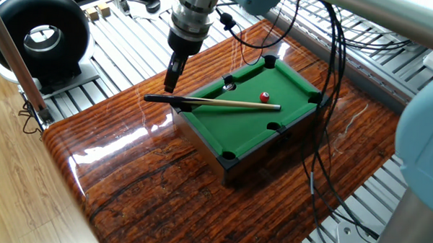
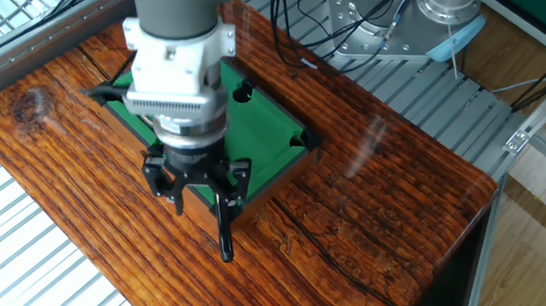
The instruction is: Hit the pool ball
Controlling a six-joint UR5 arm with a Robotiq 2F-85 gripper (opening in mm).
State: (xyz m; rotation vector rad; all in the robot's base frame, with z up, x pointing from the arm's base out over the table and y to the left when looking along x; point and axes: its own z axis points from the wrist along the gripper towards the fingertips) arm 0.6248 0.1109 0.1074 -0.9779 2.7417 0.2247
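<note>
The tiny red pool ball (image 1: 264, 97) lies on the green felt of the small pool table (image 1: 239, 127), beside a wooden cue (image 1: 228, 103), just short of its tip. The cue rests across the table's left rim, and its black butt (image 1: 158, 99) sticks out over the wooden tabletop. My gripper (image 1: 171, 82) hangs point-down just above and behind the butt, open and empty. In the other fixed view the gripper (image 2: 200, 202) shows spread black fingers (image 2: 175, 190) over the cue butt (image 2: 225, 241) at the pool table's (image 2: 265, 132) near rim. The ball is hidden behind the arm there.
A black ring-shaped device (image 1: 40, 37) stands at the back left on the aluminium rails. Black cables (image 1: 332, 104) hang from the arm past the pool table's right side. The wooden tabletop (image 1: 142, 177) ends near the front (image 2: 442, 280).
</note>
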